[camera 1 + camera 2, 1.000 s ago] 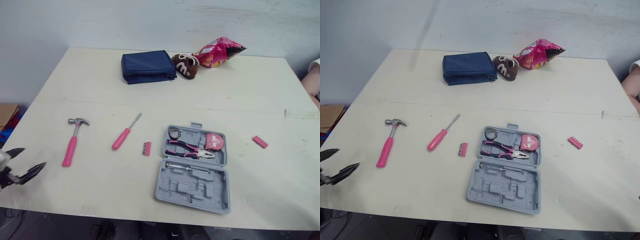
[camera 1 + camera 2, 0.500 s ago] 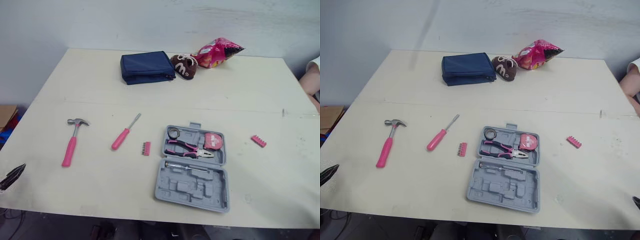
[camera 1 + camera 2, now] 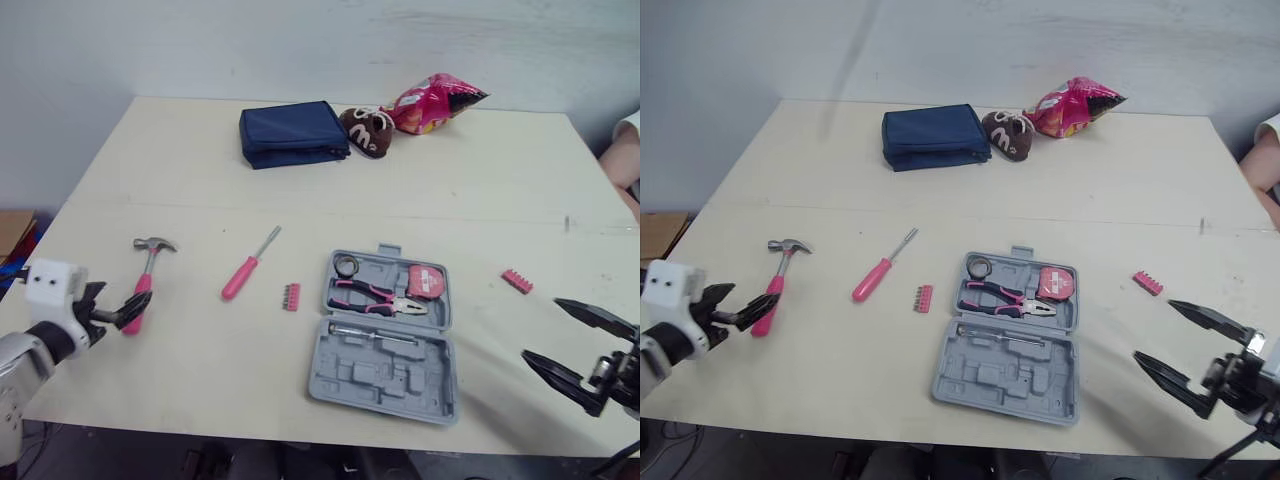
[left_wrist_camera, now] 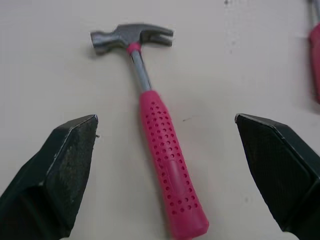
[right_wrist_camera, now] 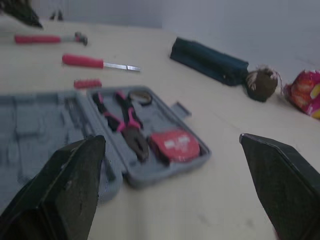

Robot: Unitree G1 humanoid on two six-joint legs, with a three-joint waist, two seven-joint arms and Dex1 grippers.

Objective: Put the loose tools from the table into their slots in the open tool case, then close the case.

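Observation:
A hammer with a pink handle lies at the table's left. My left gripper is open at the butt end of the handle. In the left wrist view the hammer lies between the two fingers, untouched. A pink screwdriver and a pink bit holder lie left of the open grey tool case. The case holds pliers and a tape measure. A second bit holder lies to its right. My right gripper is open and empty, right of the case.
At the back of the table sit a navy pouch, a brown plush shoe and a pink snack bag. A person's arm shows at the right edge. A cardboard box stands on the floor to the left.
My left gripper has come up from the table's left edge to the hammer's handle end. My right gripper has entered at the lower right, beside the case.

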